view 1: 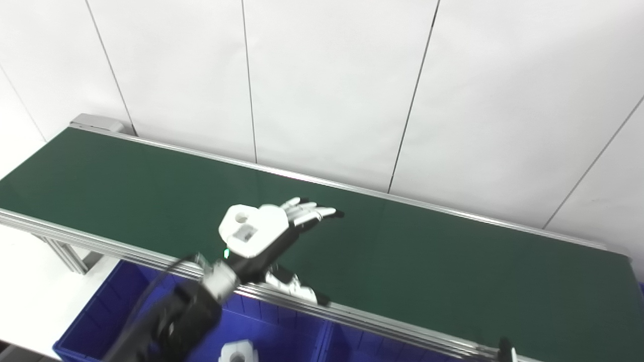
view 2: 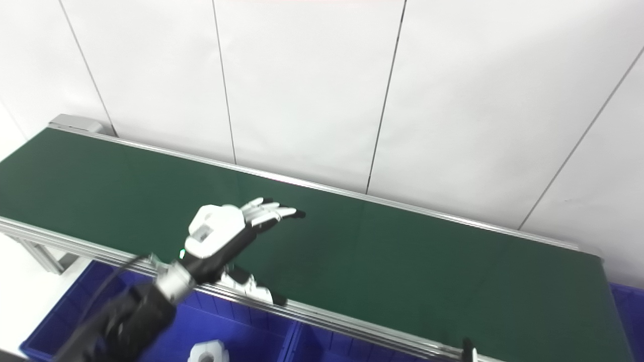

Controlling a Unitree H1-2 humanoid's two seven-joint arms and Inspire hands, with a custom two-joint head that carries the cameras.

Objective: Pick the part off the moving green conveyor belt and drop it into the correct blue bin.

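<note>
My left hand [view 1: 266,229] is open over the near half of the green conveyor belt [view 1: 427,261]. Its fingers [view 1: 309,211] stretch out flat toward the far right and its thumb [view 1: 297,289] hangs over the belt's near rail. It holds nothing. A white part shows on the belt, partly hidden behind the hand. A white part [view 1: 237,351] lies in the blue bin [view 1: 100,311] below the belt's near edge, also seen in the right eye view [view 2: 206,351]. Only a dark tip of my right hand [view 1: 505,348] shows at the bottom edge, so its state is unclear.
A row of blue bins runs under the belt's near rail [view 1: 382,329], with a divider [view 1: 324,342] between two of them. A white panelled wall [view 1: 327,90] stands right behind the belt. The belt's left end has a grey roller housing [view 1: 95,122].
</note>
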